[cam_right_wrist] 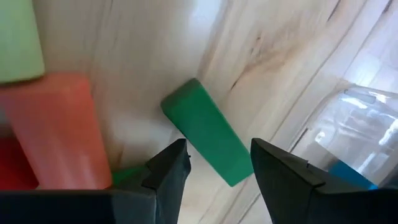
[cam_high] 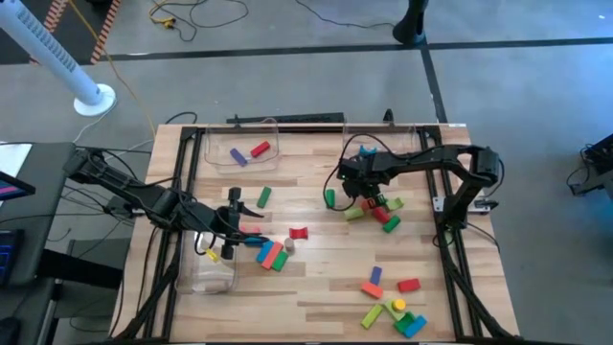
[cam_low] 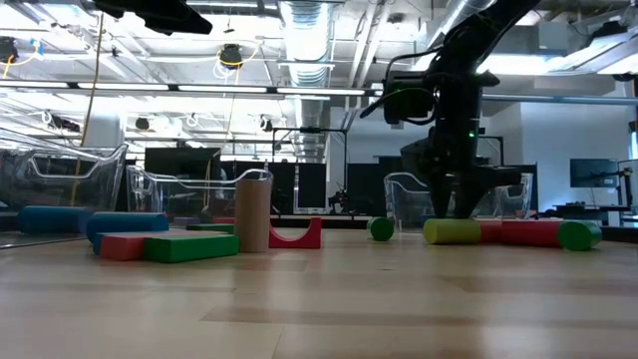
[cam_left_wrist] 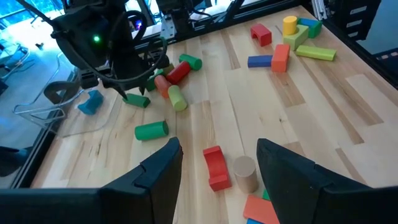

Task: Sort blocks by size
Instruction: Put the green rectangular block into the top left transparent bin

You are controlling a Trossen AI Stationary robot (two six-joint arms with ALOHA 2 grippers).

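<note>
A green bar [cam_right_wrist: 208,132] lay flat on the wooden table [cam_high: 326,278] just ahead of the right gripper [cam_right_wrist: 217,163], its near end reaching into the gap between the two dark fingers [cam_right_wrist: 169,171]. The jaws stood apart around that gap and held nothing; the bar rested on the wood, free of both fingers. Beside it, off one finger's outer side, sat an orange-red block [cam_right_wrist: 59,127] with a pale green cylinder [cam_right_wrist: 18,40] past it. A clear bin [cam_right_wrist: 357,124] with a blue piece [cam_right_wrist: 351,171] inside stood off the other finger's side.

From above, that gripper hung over a small huddle of red and green blocks [cam_high: 375,213], with a lone green cylinder [cam_high: 329,197] near it.

The left gripper [cam_left_wrist: 217,163] hovered with its jaws spread and empty. Directly ahead of the gap lay a red arch [cam_left_wrist: 215,167] and a plain wooden cylinder [cam_left_wrist: 245,173], both on the table and untouched, an orange bar [cam_left_wrist: 261,209] close by one finger.

More blocks [cam_high: 393,305] lay well apart from both grippers.
</note>
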